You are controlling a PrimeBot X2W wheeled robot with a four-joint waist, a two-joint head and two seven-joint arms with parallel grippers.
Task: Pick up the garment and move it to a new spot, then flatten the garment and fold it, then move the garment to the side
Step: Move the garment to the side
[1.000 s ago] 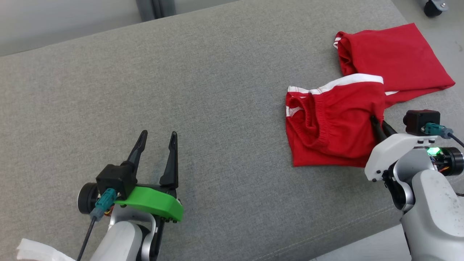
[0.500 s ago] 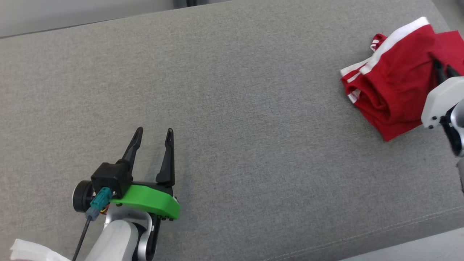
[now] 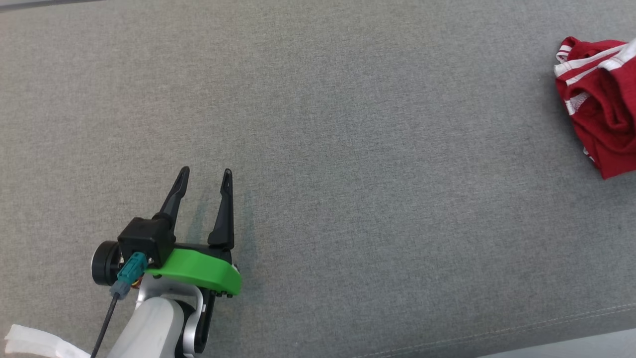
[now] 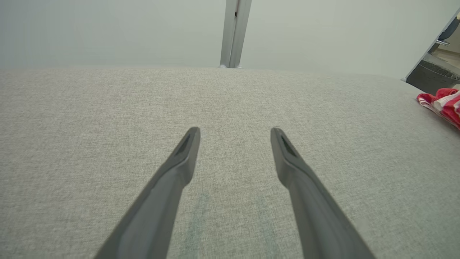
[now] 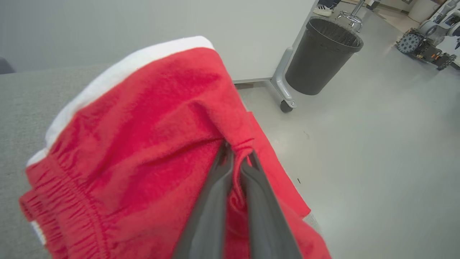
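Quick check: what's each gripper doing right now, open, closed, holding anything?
Left gripper: open, holding nothing, over the grey surface.
Right gripper: closed on a fold of the red garment.

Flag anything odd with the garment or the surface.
The red garment is bunched, not flat, at the right edge of the grey surface, pinched in the right gripper. Faint greenish streaks mark the surface between the fingers of the open left gripper.

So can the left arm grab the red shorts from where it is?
Probably not. The left end effector sits open far across the grey cushion from the red shorts, with nothing between them, and the right end effector is pinching them.
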